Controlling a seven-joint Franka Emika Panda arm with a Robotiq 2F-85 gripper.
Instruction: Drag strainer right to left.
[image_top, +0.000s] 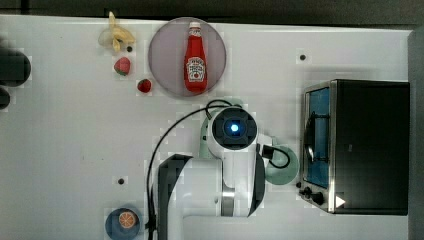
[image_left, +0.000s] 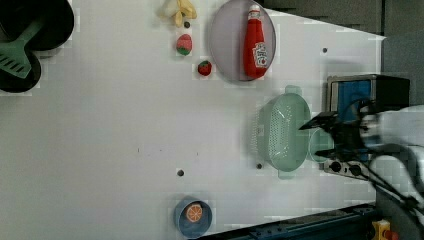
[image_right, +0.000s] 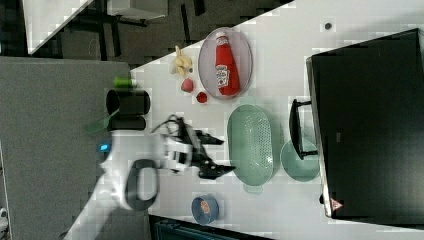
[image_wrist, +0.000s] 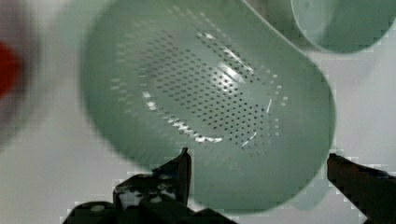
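Note:
The strainer (image_left: 282, 131) is a pale mint-green oval colander with a hole-dotted basin, lying on the white table beside the toaster oven. In the right view the strainer (image_right: 251, 142) lies lengthwise between the ketchup plate and the blue bowl. My gripper (image_left: 320, 136) hovers above the strainer, open and holding nothing. In the wrist view the gripper (image_wrist: 259, 156) hangs over the strainer (image_wrist: 210, 102), with one dark finger on each side of its rim. In the top view my arm's wrist (image_top: 234, 129) covers most of the strainer (image_top: 202, 142).
A round mint-green mug (image_right: 299, 160) sits between the strainer and the toaster oven (image_top: 360, 145). A ketchup bottle (image_top: 195, 57) lies on a grey plate (image_top: 165, 55), with a banana (image_top: 116, 36) and two strawberries nearby. A blue bowl with an orange (image_top: 123, 221) stands near the table edge.

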